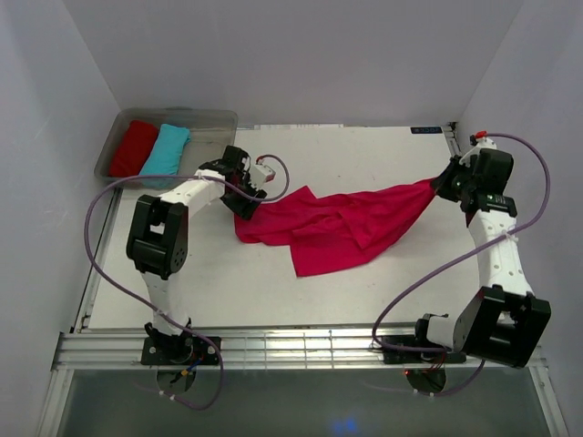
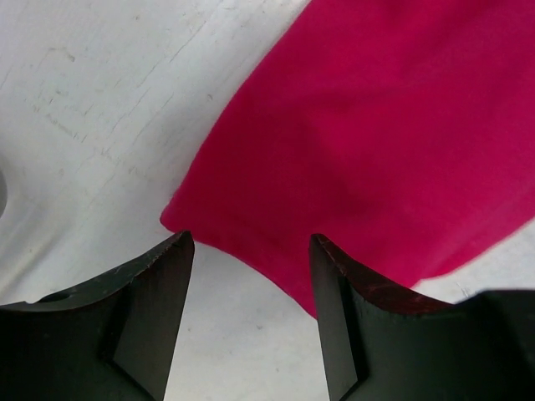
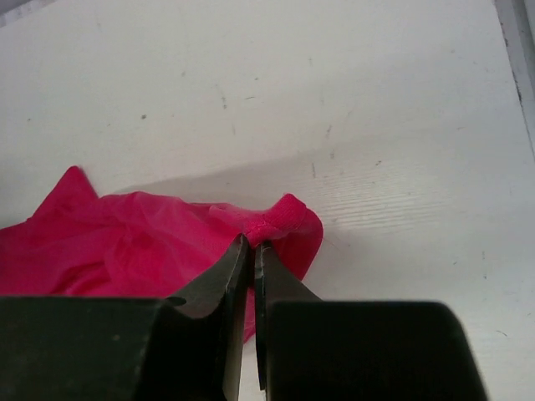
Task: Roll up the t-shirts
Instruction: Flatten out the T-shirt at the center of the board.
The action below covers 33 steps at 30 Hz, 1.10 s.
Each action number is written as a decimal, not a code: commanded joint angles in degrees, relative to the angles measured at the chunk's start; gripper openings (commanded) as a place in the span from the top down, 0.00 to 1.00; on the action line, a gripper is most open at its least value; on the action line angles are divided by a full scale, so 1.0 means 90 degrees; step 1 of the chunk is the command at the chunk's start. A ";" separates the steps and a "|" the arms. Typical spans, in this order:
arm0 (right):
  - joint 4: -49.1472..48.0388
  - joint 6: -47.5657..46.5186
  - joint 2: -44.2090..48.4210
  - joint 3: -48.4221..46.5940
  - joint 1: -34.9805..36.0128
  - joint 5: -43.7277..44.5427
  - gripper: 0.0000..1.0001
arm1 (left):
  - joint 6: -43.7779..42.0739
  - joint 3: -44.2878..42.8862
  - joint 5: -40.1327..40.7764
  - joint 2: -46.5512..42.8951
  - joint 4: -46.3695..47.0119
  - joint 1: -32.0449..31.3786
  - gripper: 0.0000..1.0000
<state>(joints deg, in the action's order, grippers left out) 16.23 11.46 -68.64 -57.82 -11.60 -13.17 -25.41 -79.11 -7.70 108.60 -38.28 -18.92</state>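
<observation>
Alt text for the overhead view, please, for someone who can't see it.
A crumpled magenta t-shirt lies across the white table, its right corner pinched in the right gripper, the left gripper open at its left end. A red rolled shirt and a turquoise rolled shirt sit side by side in a clear bin at far left.

My left arm [image 1: 182, 196] reaches forward and inward from its base, elbow bent, wrist tipped down toward the tabletop. My left fingers [image 2: 155, 301] stand apart with a clear gap between the tips. My right arm [image 1: 499, 246] stretches up the right side. My right fingers [image 3: 227, 280] are pressed together, pinching the hem of the bright magenta-pink cloth t-shirt [image 3: 125, 242].
</observation>
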 commanded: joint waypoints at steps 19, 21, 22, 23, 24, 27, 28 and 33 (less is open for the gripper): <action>-0.0084 -0.0219 -0.1123 -0.1271 -0.0264 -0.0382 0.92 | -0.0732 -0.1629 -0.1224 0.1098 -0.1098 0.0022 0.27; -0.0133 -0.0209 -0.1094 -0.1193 -0.0274 -0.0441 0.92 | -0.0644 -0.1804 -0.1137 0.1214 -0.1156 0.0022 0.26; -0.0133 -0.0219 -0.1075 -0.1183 -0.0264 -0.0509 0.92 | -0.0634 -0.1883 -0.1001 0.1312 -0.1205 0.0061 0.26; -0.0124 -0.0209 -0.1055 -0.1173 -0.0274 -0.0519 0.92 | -0.0624 -0.1951 -0.0845 0.1535 -0.1244 0.0119 0.26; -0.0114 -0.0209 -0.0997 -0.1163 -0.0264 -0.0519 0.92 | -0.0643 -0.2145 -0.0882 0.1653 -0.1360 0.0187 0.25; -0.0046 -0.0239 -0.0889 -0.1144 -0.0264 -0.0509 0.92 | -0.0458 -0.2469 -0.0912 0.2044 -0.1585 0.0549 0.26; -0.0045 -0.0229 -0.0850 -0.1115 -0.0274 -0.0567 0.92 | -0.0468 -0.2489 -0.0912 0.2074 -0.1606 0.0578 0.26; -0.0163 -0.0170 -0.0723 -0.0870 -0.0264 -0.0578 0.92 | -0.0731 -0.2196 -0.1663 0.1899 -0.1577 0.0423 0.30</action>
<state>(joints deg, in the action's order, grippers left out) 17.58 10.07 -77.08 -66.52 -13.98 -17.28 -30.65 -100.44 -17.52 126.74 -50.09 -13.76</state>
